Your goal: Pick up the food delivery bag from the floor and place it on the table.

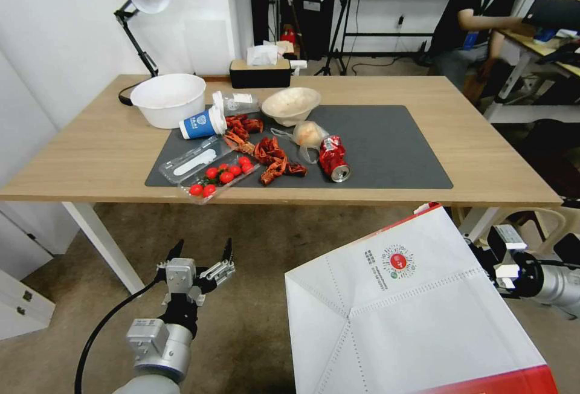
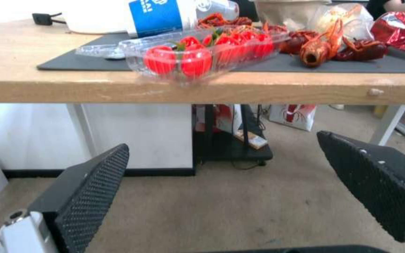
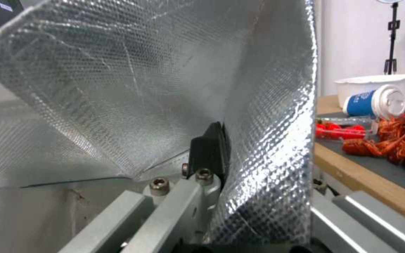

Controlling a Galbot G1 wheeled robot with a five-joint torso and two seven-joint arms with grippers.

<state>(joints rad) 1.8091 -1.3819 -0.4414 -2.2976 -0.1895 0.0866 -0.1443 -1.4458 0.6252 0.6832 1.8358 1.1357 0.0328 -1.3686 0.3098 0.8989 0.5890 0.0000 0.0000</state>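
Right claw [image 3: 212, 151] pinched on foil wall of food delivery bag [image 1: 411, 297]; bag raised off floor [image 1: 254, 321], tilted, just short of bench [image 1: 483, 158] edge (right of the clutter); left claw [image 1: 202, 261] spread wide, idle. Risk: thin pinch slipping, or bag catching the edge.

The left gripper [image 1: 202, 259] hangs over the floor [image 1: 254, 333] with its fingers spread apart, just short of the table [image 1: 90, 152] edge. Ahead of it and above sits a clear tray of cherry tomatoes [image 1: 220, 175] on the dark mat [image 1: 393, 152]. Off to its right the food delivery bag [image 1: 411, 309] is raised off the floor, tilted, its white side with the round red logo facing up
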